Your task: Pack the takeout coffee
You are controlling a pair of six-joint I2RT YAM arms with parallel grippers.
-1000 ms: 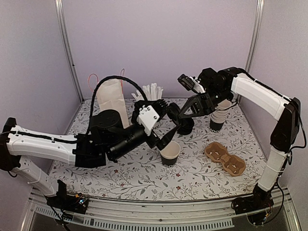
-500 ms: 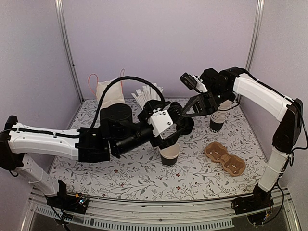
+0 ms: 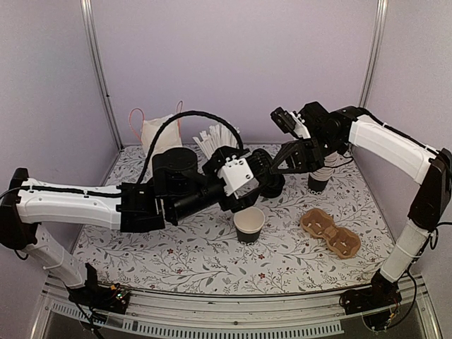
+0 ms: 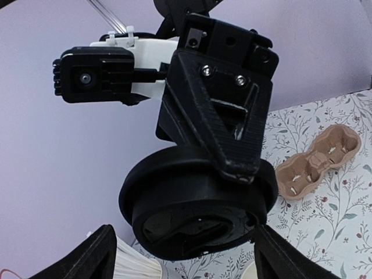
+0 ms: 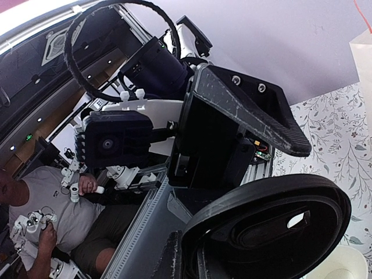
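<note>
Takeout order mid-assembly: the right gripper (image 3: 275, 171) is clamped on the rim of the round black plastic lid (image 4: 192, 197), holding it tilted in the air above the flowered tabletop (image 3: 176, 254). One black finger (image 4: 224, 116) lies across the top of the lid, seen close up from the left wrist.

The left gripper (image 3: 251, 192) faces it from the opposite side with its jaws spread wide. Its two fingers (image 4: 96, 256) frame the lid at the lower corners of its own wrist view. Whether they touch the lid cannot be told, and they grip nothing.

The black paper cup (image 3: 249, 224) stands upright and uncovered on the tabletop, its pale inside showing. It sits just below the left gripper's fingertips, on the side nearer the arm bases, and lower than the held lid.

Near the cup, to the right of both grippers, a brown cardboard cup carrier (image 3: 330, 232) lies flat. A stack of cups (image 3: 319, 175) stands just behind the right gripper. Beyond the left gripper, at the back wall, stand a white paper bag (image 3: 157, 134) and a cluster of white straws (image 3: 220, 134).
</note>
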